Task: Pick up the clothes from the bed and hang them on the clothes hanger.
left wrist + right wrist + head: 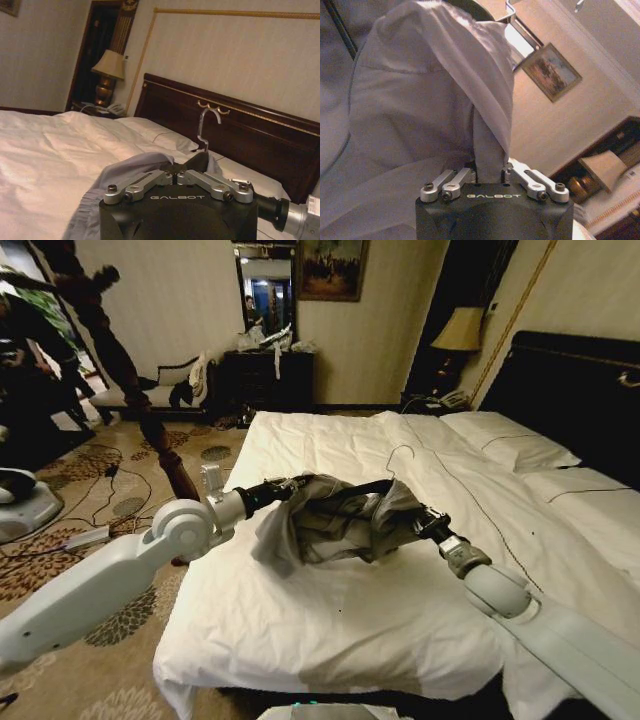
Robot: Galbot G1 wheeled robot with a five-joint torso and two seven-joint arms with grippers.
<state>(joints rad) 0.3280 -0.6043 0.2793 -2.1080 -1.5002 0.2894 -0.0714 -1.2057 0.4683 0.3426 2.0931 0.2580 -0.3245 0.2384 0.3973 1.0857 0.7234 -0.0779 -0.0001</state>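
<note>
here, above the near half of the bed, the two arms meet with the clothes bunched between them — the grey shirt hangs clear of the white duvet, lifted so it can be worked without dragging on the bedding. the clothes hanger sits inside the fabric; part of its black bar shows through the folds, and its thin wire hook rises above the shirt toward the headboard side of the bed.

the left gripper comes in from the bed's floor-side edge. in the left wrist view its linkage is drawn together at the centre, closed on what appears to be the grey shirt, away from the hook, with grey cloth draped beside it. holding there would let this arm pull the cloth over the hanger.

the right gripper reaches from the pillow side of the bed. in the right wrist view its fingers pinch a narrow fold of the shirt, which rises from the jaws and spreads into a broad drape above. gripping the cloth lets this arm pull the garment along the hanger's shoulder.

judging by this, the shirt is off the bed and partly over the hanger, but how well it is seated cannot be told — the folds hide the hanger's ends.
</note>
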